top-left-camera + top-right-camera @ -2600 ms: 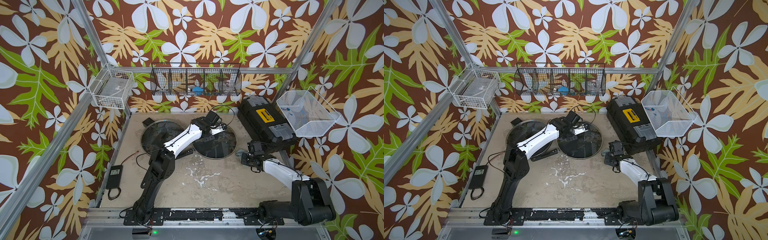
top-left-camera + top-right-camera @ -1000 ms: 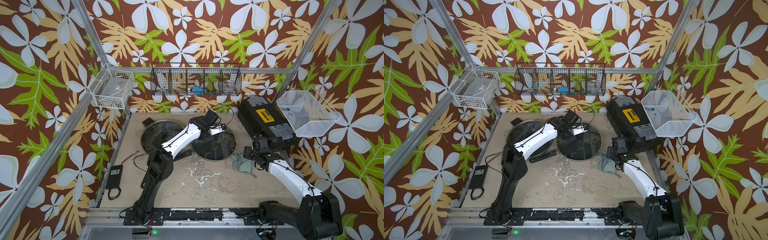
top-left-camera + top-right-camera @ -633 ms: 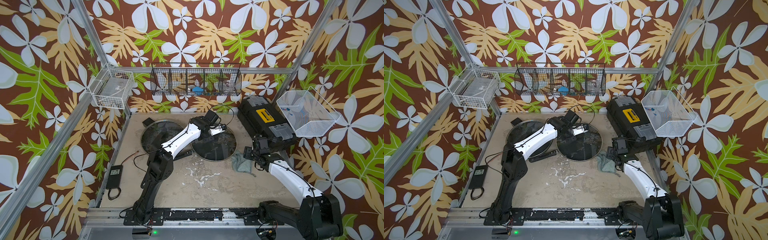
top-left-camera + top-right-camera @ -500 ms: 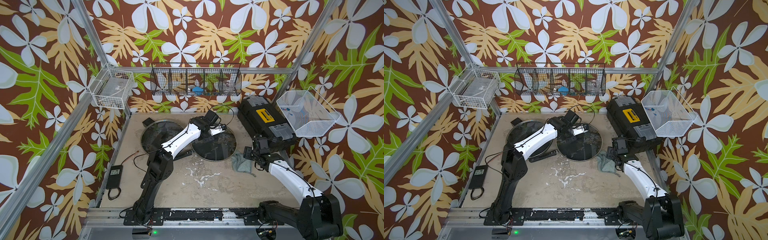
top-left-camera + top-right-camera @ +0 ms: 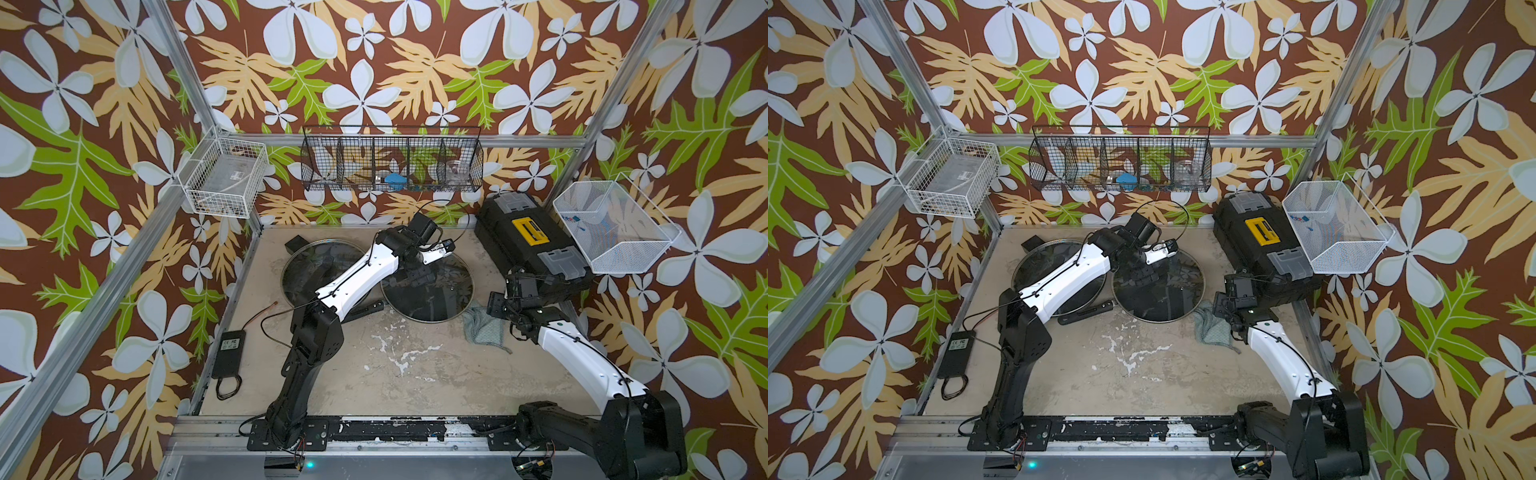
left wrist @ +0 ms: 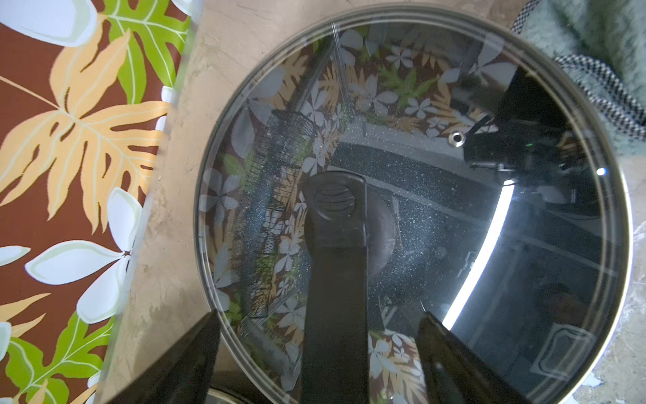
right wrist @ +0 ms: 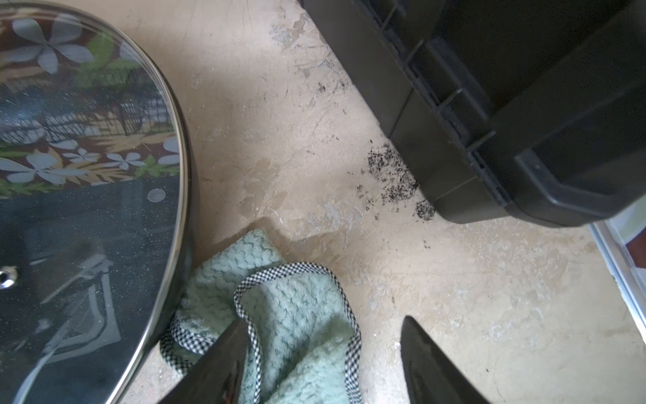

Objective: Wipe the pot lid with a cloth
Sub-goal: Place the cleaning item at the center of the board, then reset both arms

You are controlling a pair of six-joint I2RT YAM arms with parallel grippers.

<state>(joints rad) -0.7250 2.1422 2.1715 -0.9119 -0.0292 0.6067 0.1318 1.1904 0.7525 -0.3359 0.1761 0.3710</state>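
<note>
The pot lid (image 5: 440,299) (image 5: 1167,299) is round glass with a metal rim and lies flat on a pan. My left gripper (image 5: 415,272) (image 5: 1142,274) (image 6: 318,314) hangs over it, open. Its jaws stand wide on either side of the lid's black handle (image 6: 335,262) without touching it. The cloth (image 5: 482,330) (image 5: 1210,328) (image 7: 297,314), pale teal with a checked hem, lies crumpled against the lid's rim (image 7: 174,245). My right gripper (image 5: 496,307) (image 5: 1223,309) (image 7: 321,321) is open just above it, with one finger (image 7: 223,360) over the fabric and the other over bare table.
A second glass lid (image 5: 307,270) lies to the left, partly under my left arm. A black toolbox (image 5: 528,245) stands close behind the right gripper. A black bar (image 5: 365,309) lies between the lids. A power adapter (image 5: 228,345) sits at the left edge, and wire baskets (image 5: 390,166) hang on the walls.
The left gripper's jaws have spread open around the lid's handle. The right gripper opened and lifted earlier, uncovering the cloth, and has barely moved in the last second.
</note>
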